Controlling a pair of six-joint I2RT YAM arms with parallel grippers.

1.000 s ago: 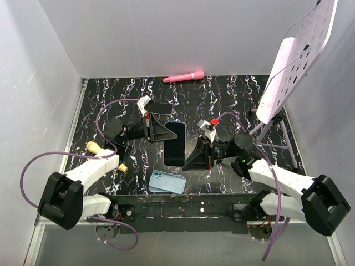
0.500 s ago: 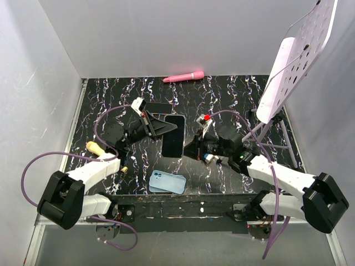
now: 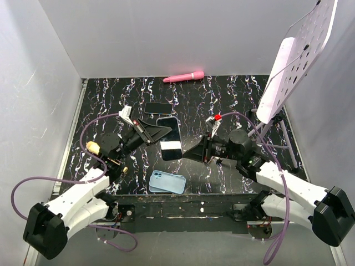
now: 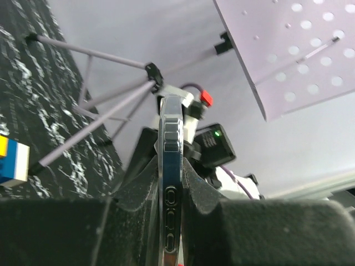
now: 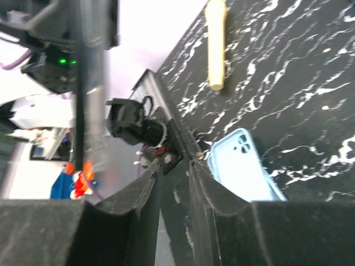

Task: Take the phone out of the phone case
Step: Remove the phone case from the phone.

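Note:
My left gripper (image 3: 163, 131) is shut on the left edge of the dark phone (image 3: 171, 141) and holds it tilted above the middle of the table. In the left wrist view the phone (image 4: 171, 119) stands edge-on between the gripper's (image 4: 171, 163) pads. The light blue case (image 3: 167, 182) lies flat and empty on the table near the front edge, apart from the phone. My right gripper (image 3: 189, 156) is to the right of the phone, not touching it, with its jaws a little apart and nothing between them (image 5: 175, 169). The case (image 5: 244, 166) shows just beyond its fingers.
A second dark phone (image 3: 158, 107) lies flat behind the held one. A pink stick (image 3: 183, 76) lies by the back wall. A yellow wooden peg (image 3: 93, 147) lies at the left. A white perforated board on a stand (image 3: 288, 72) rises at the right.
My left gripper has turned the phone almost on the spot. My right gripper, close beside the phone before, has stayed close beside it.

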